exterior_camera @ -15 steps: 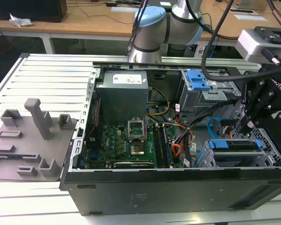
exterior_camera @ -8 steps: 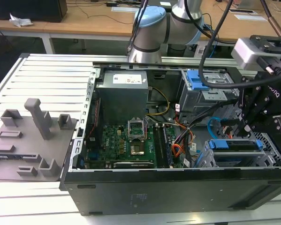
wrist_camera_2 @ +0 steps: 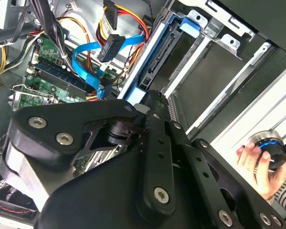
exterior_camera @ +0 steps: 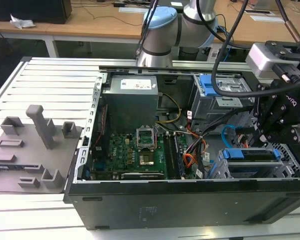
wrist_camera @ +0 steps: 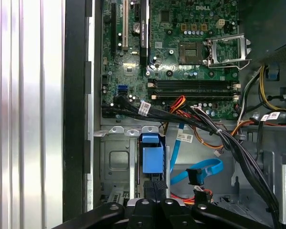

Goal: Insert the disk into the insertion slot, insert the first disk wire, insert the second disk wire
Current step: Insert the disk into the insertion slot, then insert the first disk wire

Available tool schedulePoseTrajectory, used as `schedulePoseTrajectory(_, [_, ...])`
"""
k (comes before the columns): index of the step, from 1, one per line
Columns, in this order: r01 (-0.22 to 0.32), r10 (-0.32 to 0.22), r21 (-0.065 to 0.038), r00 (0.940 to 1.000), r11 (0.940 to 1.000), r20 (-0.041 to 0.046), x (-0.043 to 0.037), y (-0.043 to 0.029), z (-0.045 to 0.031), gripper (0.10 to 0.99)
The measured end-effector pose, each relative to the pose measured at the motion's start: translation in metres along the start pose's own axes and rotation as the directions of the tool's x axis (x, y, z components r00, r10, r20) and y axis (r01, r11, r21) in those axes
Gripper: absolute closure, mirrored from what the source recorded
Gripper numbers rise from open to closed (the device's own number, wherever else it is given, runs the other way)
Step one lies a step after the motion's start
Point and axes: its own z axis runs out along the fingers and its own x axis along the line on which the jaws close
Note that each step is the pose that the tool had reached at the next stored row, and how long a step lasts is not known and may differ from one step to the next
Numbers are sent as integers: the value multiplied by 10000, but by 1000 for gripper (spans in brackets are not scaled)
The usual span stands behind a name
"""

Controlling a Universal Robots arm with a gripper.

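— So, what is the biggest thing on show?

— A slatted metal surface [exterior_camera: 54, 80]. On it an open black computer case [exterior_camera: 165, 200] lies on its side. The robot arm [exterior_camera: 162, 30] rises behind the case in the exterior view.

— And inside the case?

— A green motherboard [exterior_camera: 134, 150] fills the middle. Toward the exterior view's right sits the insertion slot [exterior_camera: 224, 167], a grey perforated cage at the case's near corner.

— Where is the disk?

— The disk [exterior_camera: 252, 154] stands on edge inside that slot, and its blue caddy shows along the top.

— What about the hand?

— The hand [exterior_camera: 267, 140] hangs right over the disk. In the first wrist view its two black fingers [wrist_camera: 150, 188] lie together with no gap between them, their tips at the disk's blue end. Whether they press on it, one cannot tell.

— And the wires?

— The second disk wire [exterior_camera: 226, 134], a flat light-blue loop, lies just beside the slot. Its dark plug [wrist_camera: 193, 175] is apart from the disk. An orange-red-yellow bundle [wrist_camera_2: 123, 19] runs near it.

— Anything smaller?

— In the second wrist view, a person's fingertips [wrist_camera_2: 243, 155] hold a round knob [wrist_camera_2: 271, 145] with a blue ring, outside the case.
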Motion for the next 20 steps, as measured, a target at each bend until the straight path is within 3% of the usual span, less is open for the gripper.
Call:
schedulePoseTrajectory(8, [0,0,0,10000,10000,1,0,-1,1,973])
schedulePoseTrajectory(11, [0,0,0,10000,10000,0,0,-1,1,792])
schedulePoseTrajectory(12, [-1,1,0,10000,10000,0,0,-1,1,792])
schedulePoseTrajectory(13, [0,0,0,10000,10000,0,0,-2,2,725])
schedulePoseTrajectory(15, [0,0,0,10000,10000,1,0,-3,2,725])
schedulePoseTrajectory(20, [0,0,-1,10000,10000,0,-5,-156,-5,725])
